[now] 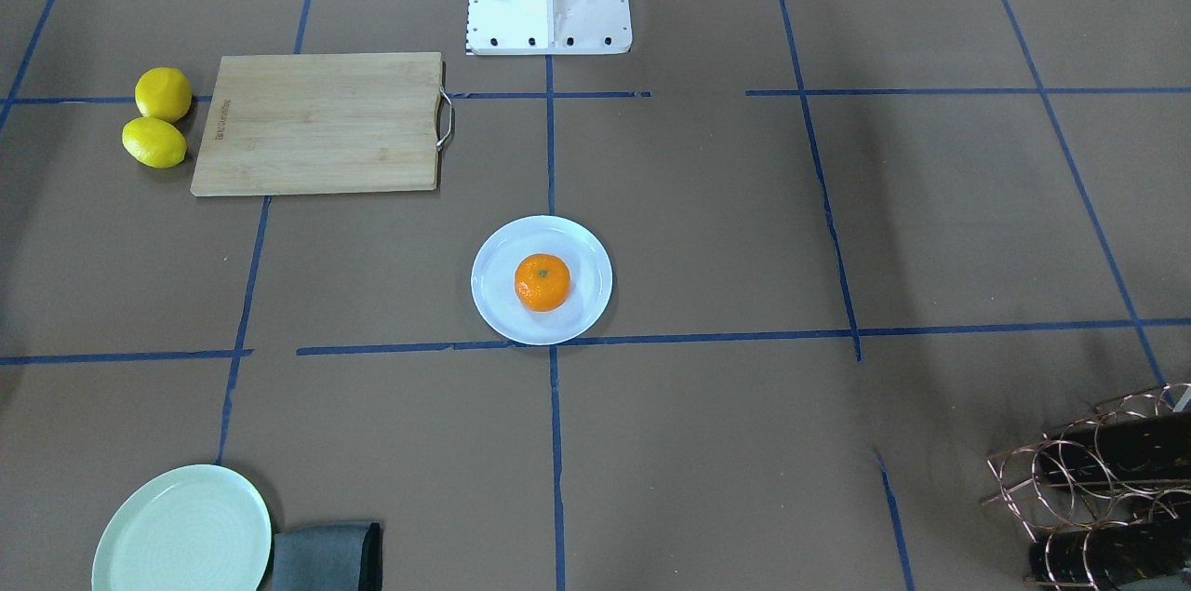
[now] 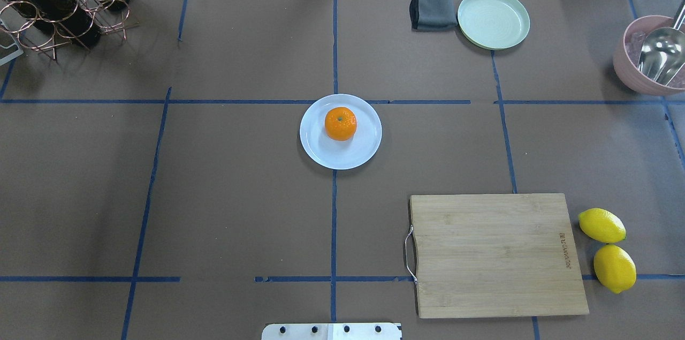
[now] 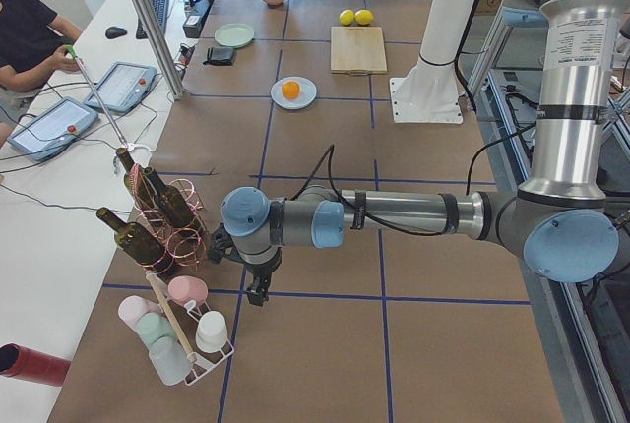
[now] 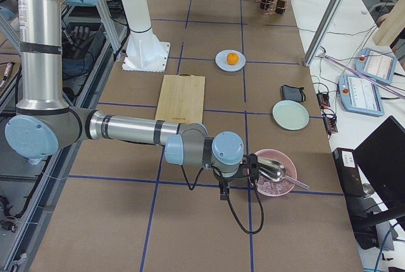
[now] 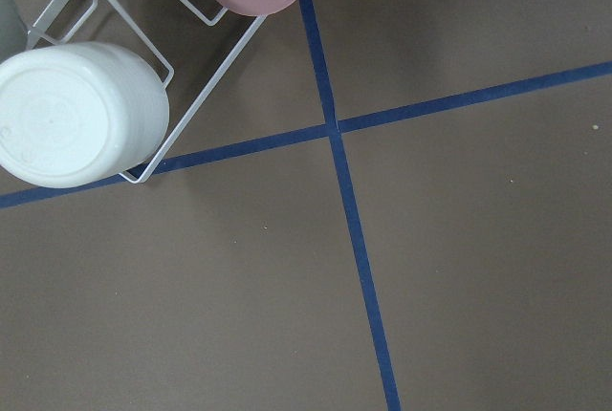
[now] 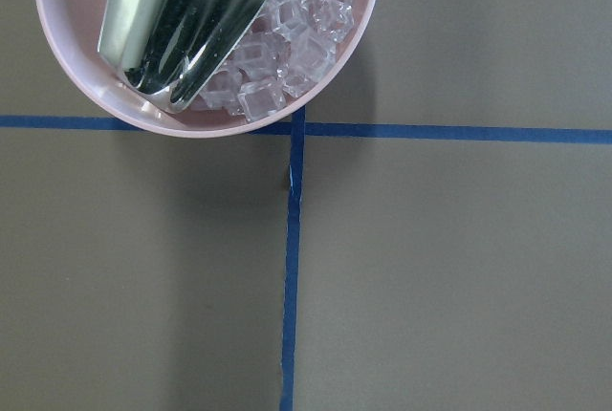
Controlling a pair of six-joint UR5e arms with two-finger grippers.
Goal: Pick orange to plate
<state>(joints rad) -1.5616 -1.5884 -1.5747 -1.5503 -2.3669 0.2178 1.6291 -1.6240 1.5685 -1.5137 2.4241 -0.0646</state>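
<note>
**Q:** Nearest the overhead camera, what sits at the bottom edge?

**R:** White robot base [image 2: 332,331], bolt holes showing. Starting from the left, a bottle rack [image 2: 53,2] stands in the far corner of the table [image 2: 214,195].

**Q:** And the left gripper [image 3: 258,290]?

**R:** It hangs well above the table at that end, just beside the bottle rack and a cup rack [image 3: 187,334], well apart from the fruit. Only the side view shows it, its jaws wide open.

**Q:** Where is the orange [image 2: 340,123]?

**R:** At mid-table, resting on the bluish-white plate [image 2: 321,152], a little off centre toward the far rim, stem dot up.

**Q:** Further right?

**R:** A grey cloth [image 2: 432,9] touches a mint-green plate [image 2: 493,19] at the far edge. Nearer lies a cutting board [image 2: 495,254], with two lemons [image 2: 601,225] just beside its right end. A pink bowl [image 2: 634,75] holds ice and a metal scoop [image 2: 661,56].

**Q:** The right gripper [image 4: 223,191]?

**R:** It is just beside that bowl. Its jaws are wide open too.
</note>
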